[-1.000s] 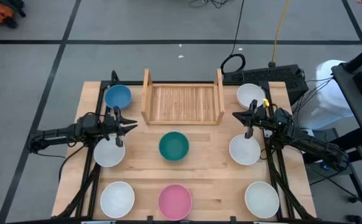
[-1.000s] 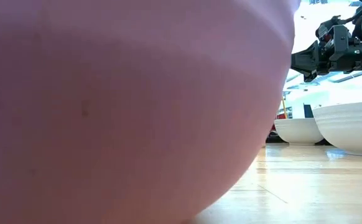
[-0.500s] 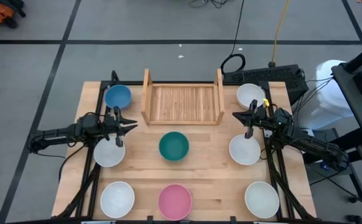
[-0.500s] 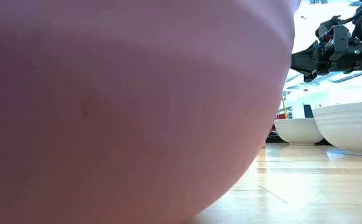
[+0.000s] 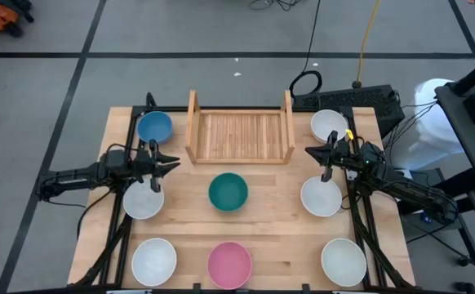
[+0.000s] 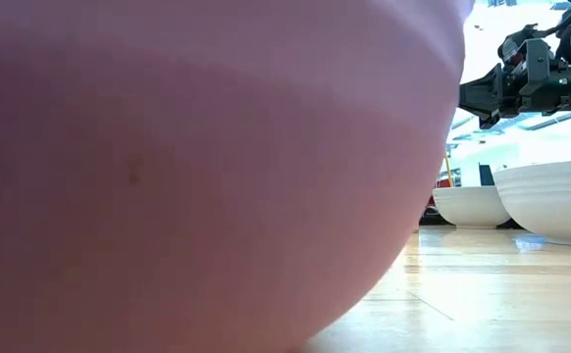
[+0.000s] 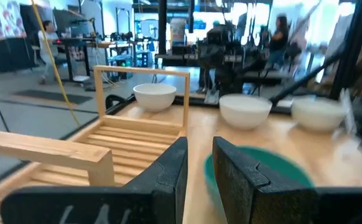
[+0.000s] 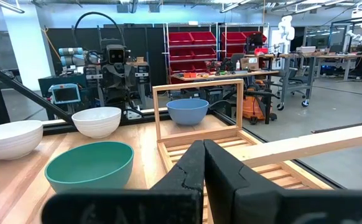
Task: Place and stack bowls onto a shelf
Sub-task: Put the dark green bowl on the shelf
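Observation:
The light-wood shelf stands at the table's far middle with nothing on its slatted base. The blue bowl sits left of it, the teal bowl at the table's centre, and the pink bowl at the near edge. Several white bowls rest on the table along both sides. My left gripper hovers left of the shelf's near corner, its fingers a narrow gap apart and empty. My right gripper hovers right of the shelf, shut and empty.
More white bowls sit at the far right, near left and near right. The pink bowl fills most of the low view. A black box and cables lie behind the table's far right corner. People show in the room beyond.

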You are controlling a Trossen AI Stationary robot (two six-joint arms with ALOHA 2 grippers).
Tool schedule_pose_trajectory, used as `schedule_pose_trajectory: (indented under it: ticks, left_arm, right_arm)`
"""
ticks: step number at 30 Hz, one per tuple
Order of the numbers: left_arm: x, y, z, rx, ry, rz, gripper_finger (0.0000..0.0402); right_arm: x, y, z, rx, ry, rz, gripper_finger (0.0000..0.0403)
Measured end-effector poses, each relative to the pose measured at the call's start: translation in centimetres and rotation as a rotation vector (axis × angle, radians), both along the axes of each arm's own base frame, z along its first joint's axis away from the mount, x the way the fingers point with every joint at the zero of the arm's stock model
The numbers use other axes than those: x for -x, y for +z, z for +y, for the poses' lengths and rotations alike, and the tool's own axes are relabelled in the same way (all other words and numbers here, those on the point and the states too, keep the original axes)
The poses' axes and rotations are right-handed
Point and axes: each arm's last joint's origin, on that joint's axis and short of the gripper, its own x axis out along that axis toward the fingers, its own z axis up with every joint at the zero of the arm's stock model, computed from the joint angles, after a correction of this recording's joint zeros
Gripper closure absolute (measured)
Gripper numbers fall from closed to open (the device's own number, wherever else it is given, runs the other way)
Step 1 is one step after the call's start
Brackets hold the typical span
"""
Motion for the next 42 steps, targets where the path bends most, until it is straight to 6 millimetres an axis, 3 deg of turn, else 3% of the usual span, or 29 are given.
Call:
schedule_pose_trajectory:
  ticks: [5, 8, 18, 23, 29, 36, 42]
  left_arm:
    - [0.1, 0.4, 0.0, 0.15, 0.011, -0.029, 0.0321]
    - [0.5, 1.6, 0.0, 0.203, 0.012, -0.027, 0.0321]
    - [4.8, 9.3, -0.5, 0.217, 0.083, 0.247, 0.0321]
    - [5.9, 13.3, -0.5, 0.254, 0.139, 0.355, 0.0321]
    - [5.4, 17.7, -0.2, 0.408, 0.278, 0.401, 0.0321]
    - [2.8, 20.7, 0.2, 0.482, 0.346, 0.628, 0.0321]
    - [0.5, 23.1, 0.3, 0.519, 0.264, 0.573, 0.0321]
  right_arm:
    - [0.0, 0.0, 0.0, 0.003, 0.0, 0.001, 0.0403]
    - [0.0, 0.0, 0.0, 0.001, 0.0, 0.001, 0.0403]
    - [0.0, 0.0, 0.0, 0.002, 0.0, 0.001, 0.0403]
    - [0.0, 0.0, 0.0, 0.001, 0.0, 0.0, 0.0403]
    - [0.0, 0.0, 0.0, 0.001, 0.0, -0.001, 0.0403]
    - [0.0, 0.2, 0.0, 0.009, 0.0, -0.017, 0.0403]
    - [0.0, 0.3, 0.0, 0.013, 0.0, -0.024, 0.0403]
